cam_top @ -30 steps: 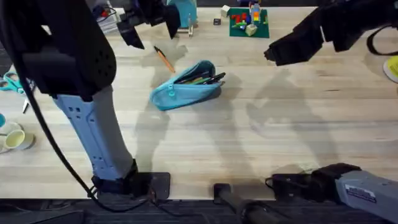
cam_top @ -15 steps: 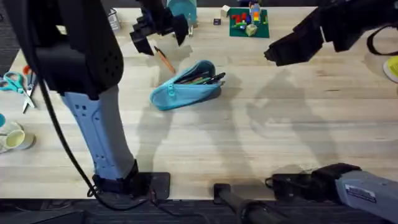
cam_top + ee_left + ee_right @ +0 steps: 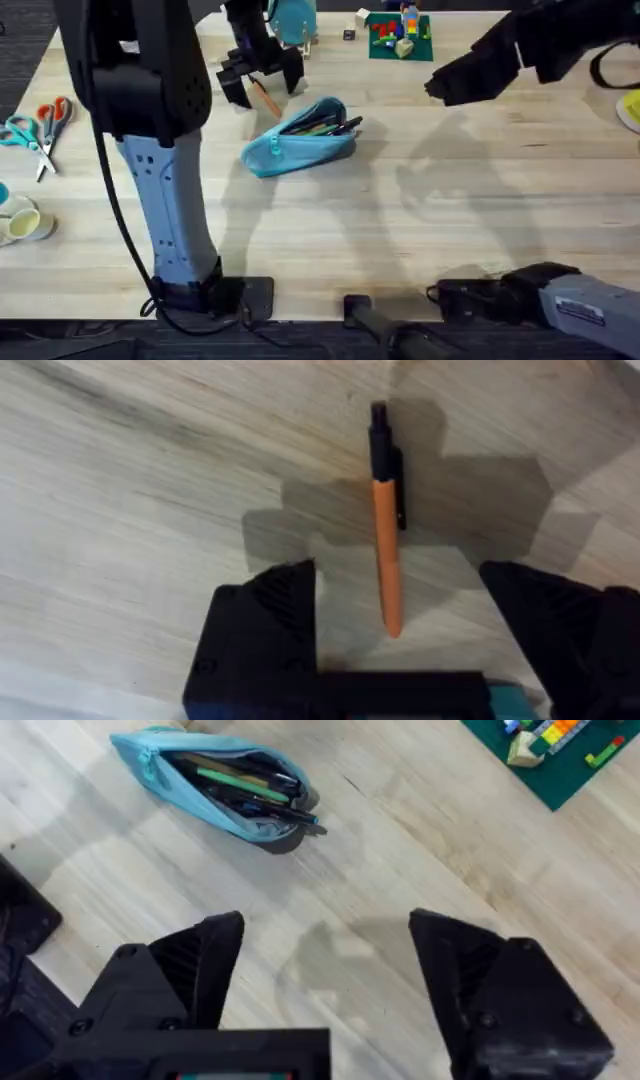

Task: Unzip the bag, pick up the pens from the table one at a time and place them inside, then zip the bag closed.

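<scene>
Planks of the pale wooden desk [image 3: 420,230] are carrying everything. Left arm [image 3: 150,150] is rising tall from the near left edge and leaning toward the far edge, where its gripper [image 3: 262,78] is hanging with fingers spread wide on either side of the orange pen [image 3: 265,98]. In the left wrist view the gripper [image 3: 400,635] is straddling the pen [image 3: 385,530], one finger [image 3: 265,620] off each side, neither touching it; the pen is lying flat on bare wood with its dark end pointing away from the fingers. Right arm [image 3: 520,50] is stretching over the far right part of the desk, its gripper [image 3: 445,85] held above the wood with fingers apart and holding nothing; the right wrist view is showing this gripper [image 3: 325,980] well apart from the bag [image 3: 215,785].

Bag [image 3: 300,140] is lying near the middle of the far half, unzipped and gaping, with a dark pen [image 3: 345,126] and other thin things inside, the dark pen's end sticking out of the open end. The orange pen is sitting just beyond it, toward the far edge, close to the bag but apart from it.

Around these, a green plate with bricks [image 3: 400,35] is sitting by the far edge, a teal thing [image 3: 292,18] is standing behind the left gripper, and two pairs of scissors [image 3: 38,125] are lying at the left edge.
</scene>
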